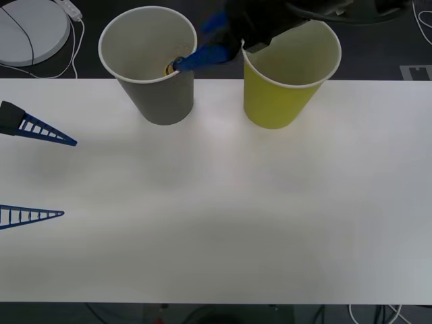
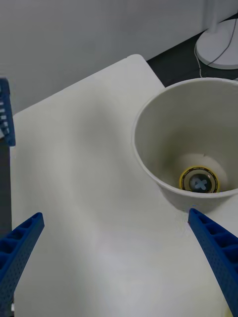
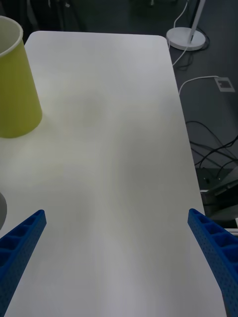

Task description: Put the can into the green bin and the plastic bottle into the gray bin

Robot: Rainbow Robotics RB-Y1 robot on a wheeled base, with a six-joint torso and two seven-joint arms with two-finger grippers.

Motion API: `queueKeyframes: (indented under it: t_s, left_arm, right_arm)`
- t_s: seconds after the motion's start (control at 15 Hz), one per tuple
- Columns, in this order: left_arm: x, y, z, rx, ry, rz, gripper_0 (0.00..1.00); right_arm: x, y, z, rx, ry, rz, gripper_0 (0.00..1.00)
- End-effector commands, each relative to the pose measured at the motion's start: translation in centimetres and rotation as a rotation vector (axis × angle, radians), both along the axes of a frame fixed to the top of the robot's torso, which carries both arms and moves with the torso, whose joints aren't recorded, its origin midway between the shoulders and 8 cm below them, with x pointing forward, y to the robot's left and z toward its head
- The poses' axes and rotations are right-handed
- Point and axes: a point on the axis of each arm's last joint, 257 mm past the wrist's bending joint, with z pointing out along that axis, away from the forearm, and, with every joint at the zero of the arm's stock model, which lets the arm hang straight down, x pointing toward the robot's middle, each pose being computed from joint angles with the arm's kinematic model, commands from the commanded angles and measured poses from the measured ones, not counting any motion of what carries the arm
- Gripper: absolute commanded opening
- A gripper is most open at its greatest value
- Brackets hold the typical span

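Blue ribbed fingers of the left gripper [image 1: 34, 172] sit at the left edge of the white table [image 1: 223, 223] in the front view, spread wide with nothing between them; this arm looks idle, well apart from both cups.

Next to the right stands the gray bin [image 1: 156, 94], a dark-gray tapered paper cup with a white rim, near the table's far edge. The right wrist view looks straight down into it: the plastic bottle [image 2: 200, 181] stands upright on the bin's pale floor, its black screw cap ringed by the yellow label. In the front view only a small dark and yellow spot of it shows inside the rim. The right gripper [image 1: 202, 50] hovers above the gap between the 2 cups, 1 blue finger reaching over the gray bin's rim; its fingers are spread and empty, clear of the bottle.

Farthest right is the green bin [image 1: 287, 88], the yellow-green cup, just beside the gray one without touching. Its inside is partly hidden by the right arm, so I cannot tell whether a can lies in it.

My judgement: the bottle step is done and the release complete. The next move calls for lifting the right gripper straight up, clear of the rim, without tipping the light cup.
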Motion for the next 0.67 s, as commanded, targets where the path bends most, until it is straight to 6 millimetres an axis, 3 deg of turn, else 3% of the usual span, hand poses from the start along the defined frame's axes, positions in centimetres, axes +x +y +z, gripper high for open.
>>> queueKeyframes:
  t_s: [0.07, 0.67]
  left_arm:
    - [0.0, 0.0, 0.0, 0.000, 0.000, 0.000, 1.00]
    - [0.0, 0.0, 0.0, 0.000, 0.000, 0.000, 1.00]
  right_arm:
    - [-0.6, -0.8, -0.7, 0.020, 0.018, 0.024, 1.00]
    - [-3.8, -3.5, -2.9, 0.096, -0.009, 0.096, 1.00]
